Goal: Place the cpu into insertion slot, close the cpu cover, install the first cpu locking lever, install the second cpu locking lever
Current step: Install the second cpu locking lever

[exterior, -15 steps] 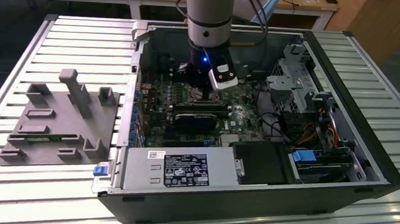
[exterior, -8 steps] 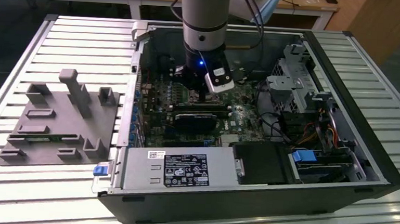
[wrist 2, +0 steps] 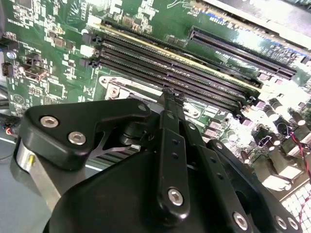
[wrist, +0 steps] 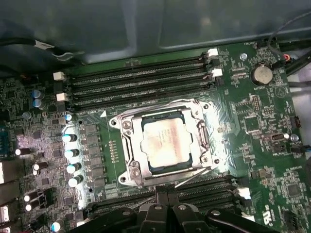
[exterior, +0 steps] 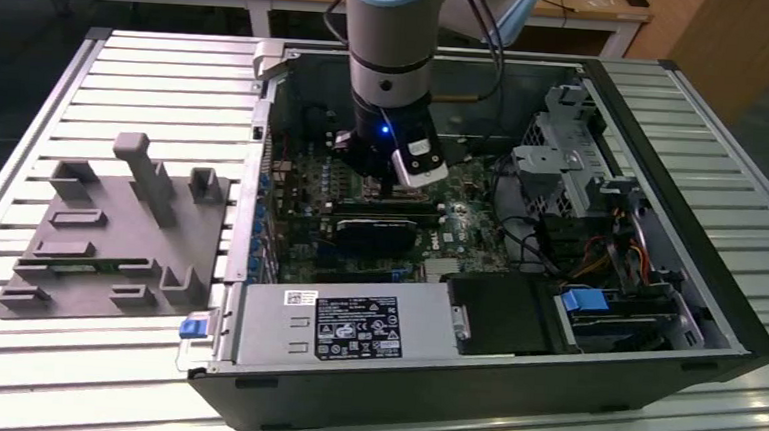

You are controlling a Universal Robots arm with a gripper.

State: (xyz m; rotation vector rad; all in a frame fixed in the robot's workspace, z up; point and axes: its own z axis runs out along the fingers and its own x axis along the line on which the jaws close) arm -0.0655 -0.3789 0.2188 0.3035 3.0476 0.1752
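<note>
A: Where does the cpu (wrist: 165, 142) lie?
B: In the first wrist view, seated in the insertion slot (wrist: 130, 167), framed by the cpu cover (wrist: 199, 127), just beyond the gripper (wrist: 167, 209).
A: And the claw's state?
B: Fingers (wrist 2: 171, 126) pressed together, holding nothing, above the motherboard (exterior: 471, 226) between memory slots (wrist: 141, 80).

In the exterior view the arm (exterior: 391, 66) hides the insertion slot, in the second wrist view the black claw (wrist 2: 167, 104) body covers all but a corner of the cpu cover (wrist 2: 114, 87), and whether its tips are parted or closed cannot be told
</note>
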